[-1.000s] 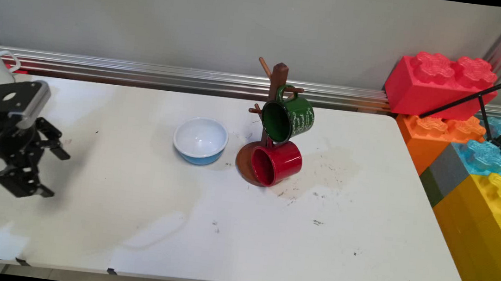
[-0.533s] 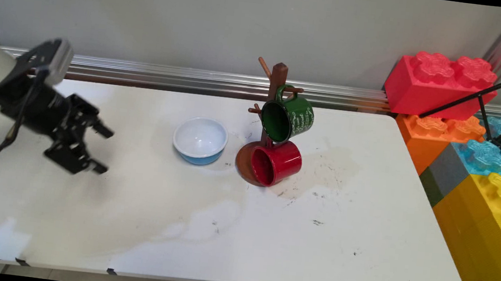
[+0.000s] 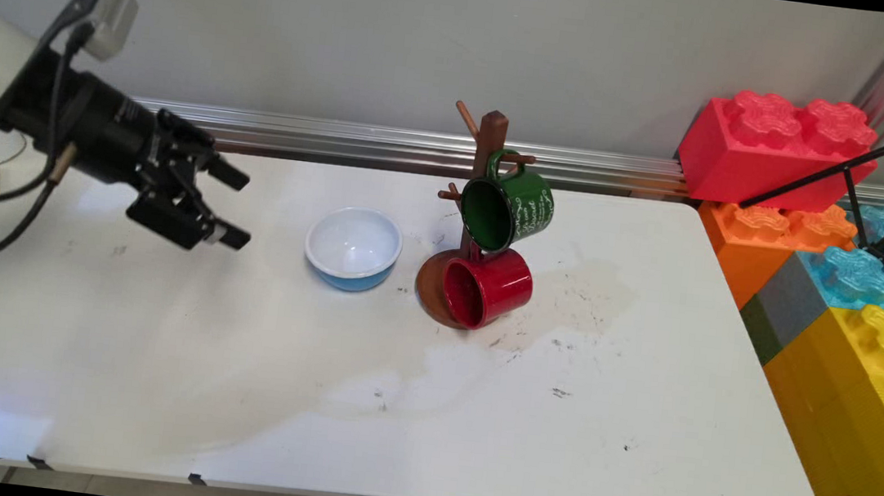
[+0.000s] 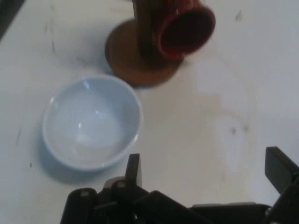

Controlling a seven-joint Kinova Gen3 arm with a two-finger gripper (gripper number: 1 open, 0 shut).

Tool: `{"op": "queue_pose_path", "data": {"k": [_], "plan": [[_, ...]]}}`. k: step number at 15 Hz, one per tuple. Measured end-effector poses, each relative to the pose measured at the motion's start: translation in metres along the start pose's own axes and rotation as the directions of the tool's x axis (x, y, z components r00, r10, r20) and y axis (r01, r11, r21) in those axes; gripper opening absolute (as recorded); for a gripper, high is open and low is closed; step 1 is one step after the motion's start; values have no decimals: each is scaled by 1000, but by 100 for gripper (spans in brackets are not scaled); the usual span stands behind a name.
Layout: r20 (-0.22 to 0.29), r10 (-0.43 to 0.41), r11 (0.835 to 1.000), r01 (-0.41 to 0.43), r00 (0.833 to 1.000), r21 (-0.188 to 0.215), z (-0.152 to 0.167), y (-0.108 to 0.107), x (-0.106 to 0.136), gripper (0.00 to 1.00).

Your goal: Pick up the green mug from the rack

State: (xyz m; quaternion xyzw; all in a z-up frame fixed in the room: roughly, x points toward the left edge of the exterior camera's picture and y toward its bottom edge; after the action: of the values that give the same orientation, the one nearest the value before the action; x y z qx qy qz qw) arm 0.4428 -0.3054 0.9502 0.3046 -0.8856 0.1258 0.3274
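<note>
White tabletop (image 3: 391, 423), stained, backed by a grey wall (image 3: 350, 25); toy bricks (image 3: 845, 241) stand right of the mug tree (image 3: 484, 195). We see the gripper (image 3: 237, 206) empty, fingers spread, aimed at the blue bowl (image 3: 353, 247) left of the tree. Green mug (image 3: 508, 204) and red mug (image 3: 485, 287) hang there, mouths facing front-left.

You see a black gripper (image 3: 237, 206) over a white table (image 3: 356, 436) marked with dark smudges. The bowl (image 3: 353, 248) is white inside and light blue outside. On the brown wooden mug tree (image 3: 490, 134) hang a dark green mug (image 3: 509, 203) with white lettering and a plain red mug (image 3: 486, 287). At the right edge sit red, orange, blue and yellow blocks (image 3: 840, 216).
</note>
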Motion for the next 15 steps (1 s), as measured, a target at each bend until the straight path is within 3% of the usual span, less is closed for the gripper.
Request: {"op": "queue_pose_path", "data": {"k": [8,15], "plan": [[-64,10,1000,-11,998,-20,1,10,24,100],[-63,-8,1000,9,998,13,20,34,61,100]]}}
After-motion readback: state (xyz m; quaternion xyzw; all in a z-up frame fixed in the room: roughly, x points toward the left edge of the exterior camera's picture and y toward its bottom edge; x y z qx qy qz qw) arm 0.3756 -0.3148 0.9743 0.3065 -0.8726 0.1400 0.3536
